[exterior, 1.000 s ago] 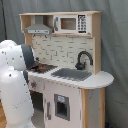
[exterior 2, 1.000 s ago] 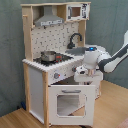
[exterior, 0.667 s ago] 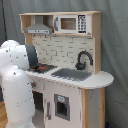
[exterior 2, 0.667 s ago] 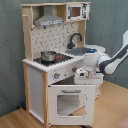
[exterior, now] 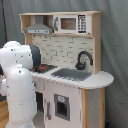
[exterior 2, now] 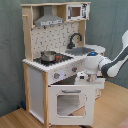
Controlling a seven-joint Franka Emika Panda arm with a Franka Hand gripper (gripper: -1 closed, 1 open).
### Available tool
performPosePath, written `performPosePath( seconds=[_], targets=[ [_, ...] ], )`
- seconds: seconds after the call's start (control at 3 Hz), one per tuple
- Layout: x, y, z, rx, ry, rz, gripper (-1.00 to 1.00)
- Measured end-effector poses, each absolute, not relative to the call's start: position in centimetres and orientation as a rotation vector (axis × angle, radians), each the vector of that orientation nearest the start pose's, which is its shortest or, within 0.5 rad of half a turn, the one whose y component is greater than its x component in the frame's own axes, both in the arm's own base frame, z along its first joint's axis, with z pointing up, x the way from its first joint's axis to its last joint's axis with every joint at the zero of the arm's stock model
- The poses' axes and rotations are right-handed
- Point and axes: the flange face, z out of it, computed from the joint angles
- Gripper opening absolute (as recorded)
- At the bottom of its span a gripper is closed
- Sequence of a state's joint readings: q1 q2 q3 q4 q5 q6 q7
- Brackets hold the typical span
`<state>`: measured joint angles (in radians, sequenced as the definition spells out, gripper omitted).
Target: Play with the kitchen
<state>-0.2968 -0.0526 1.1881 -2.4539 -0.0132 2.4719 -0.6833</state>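
The kitchen (exterior 2: 55,60) is standing against a grey curtain (exterior 2: 112,25); the gripper (exterior 2: 84,76) is hanging at its front edge beside the knobs (exterior 2: 56,76), grip impossible to tell; the arm (exterior: 20,75) is edging slightly sideways since earlier

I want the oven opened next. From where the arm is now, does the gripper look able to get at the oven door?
Probably yes. In the second exterior view the gripper hangs right in front of the kitchen, just above the oven door, and nothing stands between them. A short move down should reach its top edge.
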Motion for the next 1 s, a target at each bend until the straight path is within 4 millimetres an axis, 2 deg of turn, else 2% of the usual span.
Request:
performPosePath(
  seconds=[0.67,1.0],
  targets=[
    [26.6,40.8,31.1,2.249,2.155,0.165,-1.0],
    [24.1,42.3,31.0,2.278,2.131,0.164,-1.0]
  ],
)
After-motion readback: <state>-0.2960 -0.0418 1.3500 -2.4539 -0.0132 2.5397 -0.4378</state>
